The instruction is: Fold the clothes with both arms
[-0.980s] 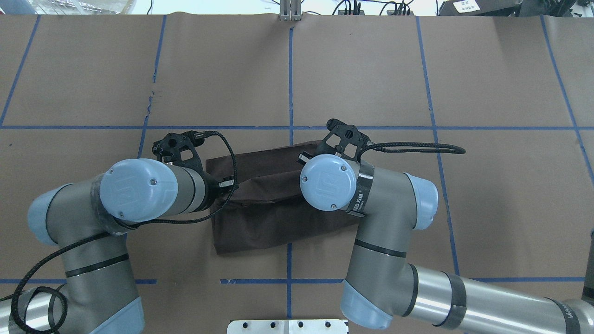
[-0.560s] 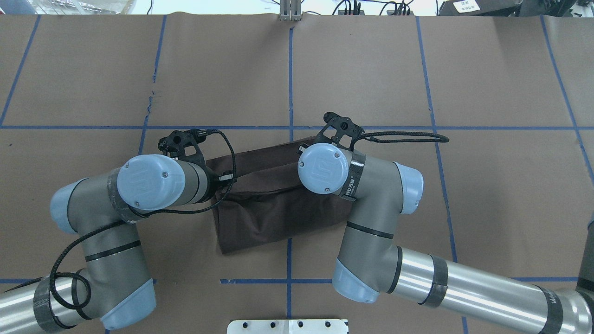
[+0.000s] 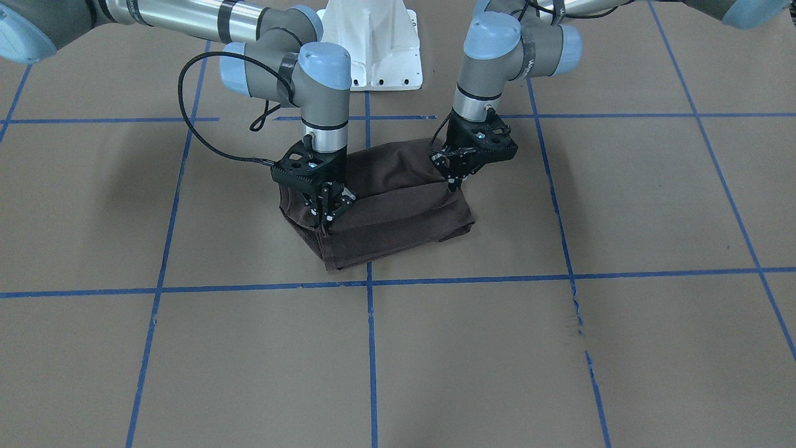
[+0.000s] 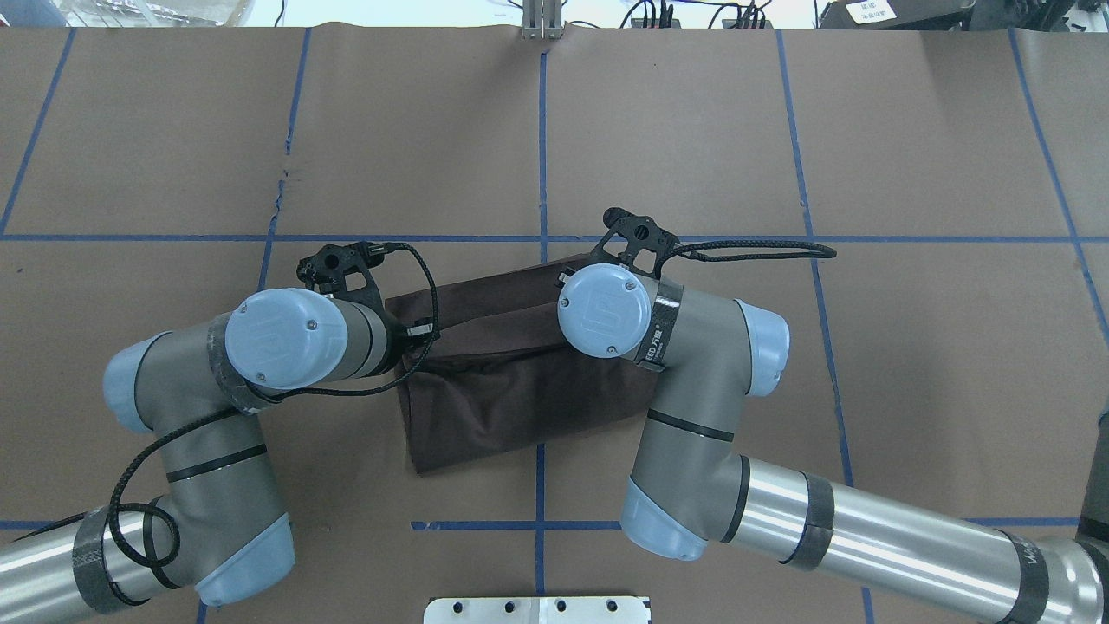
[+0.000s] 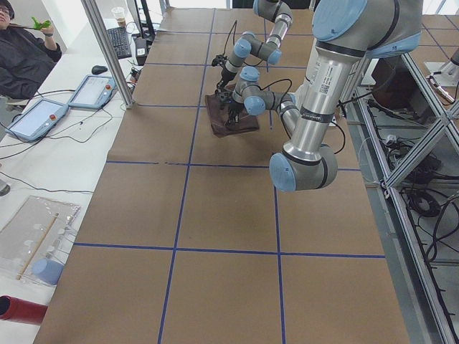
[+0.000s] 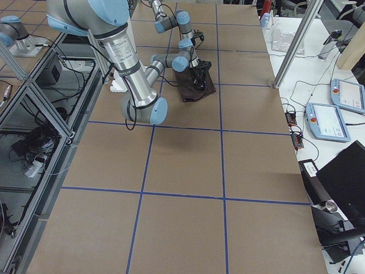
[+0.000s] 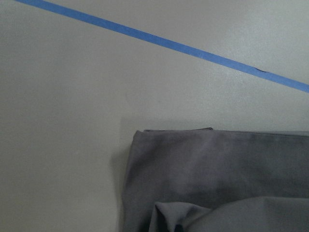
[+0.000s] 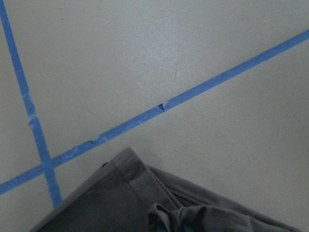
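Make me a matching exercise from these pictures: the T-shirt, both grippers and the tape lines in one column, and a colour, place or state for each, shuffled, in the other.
Column one:
1. T-shirt
2. left gripper
3. right gripper
4. tape lines

Column two:
A. blue, laid in a grid
B. jaws pinching the shirt at its end on the front-facing view's right
C. dark brown, partly folded
D. jaws pinching the shirt at its end on the front-facing view's left

Pairs: 1-C, 2-B, 3-D, 4-A
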